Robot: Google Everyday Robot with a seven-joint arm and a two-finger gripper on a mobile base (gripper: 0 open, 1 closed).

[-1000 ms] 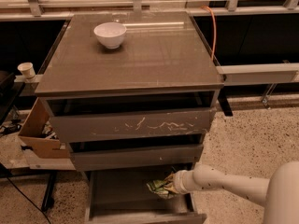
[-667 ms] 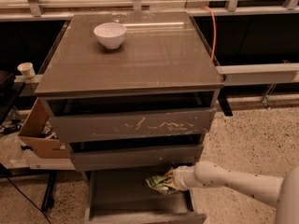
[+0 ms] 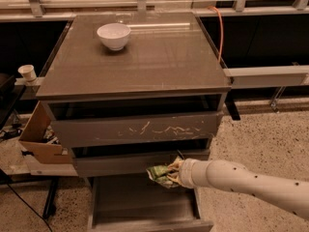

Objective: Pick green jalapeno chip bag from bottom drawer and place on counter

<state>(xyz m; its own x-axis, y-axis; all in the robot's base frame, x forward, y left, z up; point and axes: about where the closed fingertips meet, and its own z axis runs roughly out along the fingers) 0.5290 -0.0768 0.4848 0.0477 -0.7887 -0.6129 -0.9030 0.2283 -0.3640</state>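
The gripper (image 3: 173,172), on a white arm (image 3: 241,180) reaching in from the right, is closed on the bag (image 3: 159,174). It holds the bag above the far right of the open bottom drawer (image 3: 140,204), just in front of the middle drawer's front. A white bowl (image 3: 114,36) sits left of centre on the counter (image 3: 164,62).

The wide grey-brown bottom drawer (image 3: 140,209) stood pulled out, its bare floor open from above at the front and left. The narrow middle drawer front (image 3: 120,163) overhung its back edge, close behind the gripper (image 3: 175,174), which gripped the small crumpled green jalapeno chip bag (image 3: 159,174) at the drawer's right rear. The white speckled arm (image 3: 241,180) crossed the right wall. The glossy grey-brown counter (image 3: 159,62) lay free apart from a white bowl (image 3: 114,36) near its back left.
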